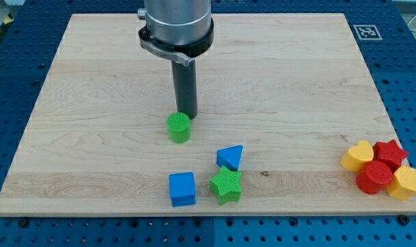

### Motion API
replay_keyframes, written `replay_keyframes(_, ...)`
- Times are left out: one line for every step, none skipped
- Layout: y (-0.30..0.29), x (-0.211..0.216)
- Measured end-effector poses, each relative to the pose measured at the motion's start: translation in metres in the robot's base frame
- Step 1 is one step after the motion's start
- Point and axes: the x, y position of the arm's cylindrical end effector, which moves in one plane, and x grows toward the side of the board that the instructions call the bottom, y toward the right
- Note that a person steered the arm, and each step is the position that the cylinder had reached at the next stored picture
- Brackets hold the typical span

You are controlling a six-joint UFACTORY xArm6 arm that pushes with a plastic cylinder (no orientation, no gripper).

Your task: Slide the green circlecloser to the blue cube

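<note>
Your green circle (179, 127) stands on the counter (91, 103) a little to the view's left of centre, upright, its round top facing up. Right behind it, toward the view's top, you see my tip (186, 115): the dark rod comes straight down from the grey arm housing (177, 24) and its lower end sits at the circle's upper right edge, touching it or a hair off; you cannot tell which from this angle. There is no end effector that opens or closes here, only the bare rod, so nothing is grasped.

Toward the view's bottom from the circle you find the blue cube (182, 189), near the counter's lower edge and almost directly below the circle, with a clear strip of wood between the two. Just beside the cube on the view's right lies the green star (225, 184), close to it but with a narrow gap. Above the star, touching or nearly touching its upper point, sits the blue triangle (229, 157), which lies to the lower right of the circle.

Well apart, at the counter's lower right corner, you have a tight cluster: a yellow heart (358, 156), a red star (390, 152), a red cylinder (375, 178) and a yellow block (406, 182) whose shape looks roughly hexagonal. They press against one another.
</note>
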Motion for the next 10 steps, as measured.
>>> replay_keyframes(-0.009, -0.001)
replay_keyframes(-0.013, 0.01)
replay_keyframes(-0.011, 0.029)
replay_keyframes(-0.021, 0.03)
replay_keyframes(-0.032, 0.031)
replay_keyframes(-0.036, 0.039)
replay_keyframes(-0.023, 0.057)
replay_keyframes(-0.013, 0.068)
replay_keyframes(-0.013, 0.068)
replay_keyframes(-0.013, 0.068)
